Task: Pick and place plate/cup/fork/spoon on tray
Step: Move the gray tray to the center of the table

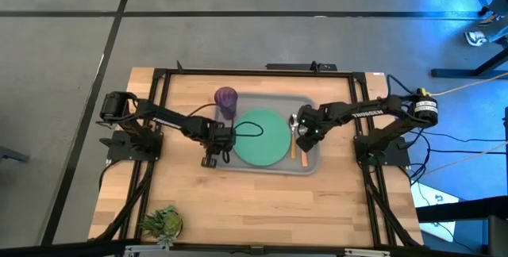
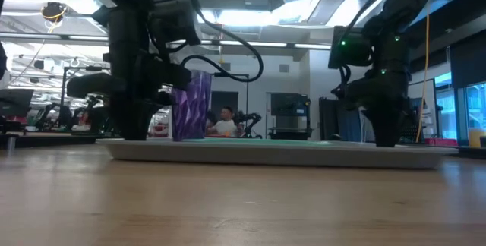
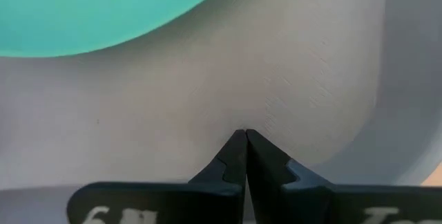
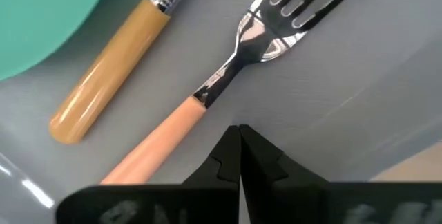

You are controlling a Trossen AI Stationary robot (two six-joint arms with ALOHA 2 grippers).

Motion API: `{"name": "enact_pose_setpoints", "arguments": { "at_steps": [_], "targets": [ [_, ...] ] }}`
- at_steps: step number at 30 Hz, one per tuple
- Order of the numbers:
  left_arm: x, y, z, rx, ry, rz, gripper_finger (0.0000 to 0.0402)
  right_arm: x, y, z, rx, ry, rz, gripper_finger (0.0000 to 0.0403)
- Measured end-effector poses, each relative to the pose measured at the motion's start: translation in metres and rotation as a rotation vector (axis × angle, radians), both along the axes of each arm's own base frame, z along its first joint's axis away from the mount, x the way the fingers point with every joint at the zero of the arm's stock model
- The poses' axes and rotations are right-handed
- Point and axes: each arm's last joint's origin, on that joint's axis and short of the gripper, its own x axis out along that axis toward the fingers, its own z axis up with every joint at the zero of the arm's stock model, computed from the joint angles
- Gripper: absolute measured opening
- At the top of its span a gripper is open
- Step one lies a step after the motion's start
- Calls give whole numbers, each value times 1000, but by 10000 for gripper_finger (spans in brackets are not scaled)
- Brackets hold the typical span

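Note:
The grey tray (image 1: 274, 103) lies on the table. On it are the mint-green plate (image 1: 262, 138), the purple cup (image 1: 226, 98) upright at the far left corner, and the spoon (image 1: 293, 130) right of the plate. The fork (image 4: 207, 92) lies beside the spoon's orange handle (image 4: 110, 68) on the tray floor. My left gripper (image 3: 243, 134) is shut and points down at bare tray floor near the plate's edge (image 3: 103, 10). My right gripper (image 4: 239, 128) is shut, its tips right beside the fork's salmon handle. My left gripper points its shut tips down at the bare tray floor (image 3: 207, 99); I cannot tell whether they touch it. My right gripper stands with shut tips, from above, right beside the fork's handle (image 4: 176, 131) near its metal neck; I cannot tell whether they touch it.
A small green plant (image 1: 163, 224) sits at the table's near left corner. A black frame (image 1: 238, 73) runs round the table. A person (image 2: 225, 121) sits in the room beyond the table.

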Motion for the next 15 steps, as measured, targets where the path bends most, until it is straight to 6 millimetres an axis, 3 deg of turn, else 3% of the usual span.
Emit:
{"name": "enact_pose_setpoints", "arguments": {
  "at_steps": [15],
  "targets": [
    [-8,-36,-6,-64,11,77,0,4,30,0,30,15,54,3]
  ]
}}
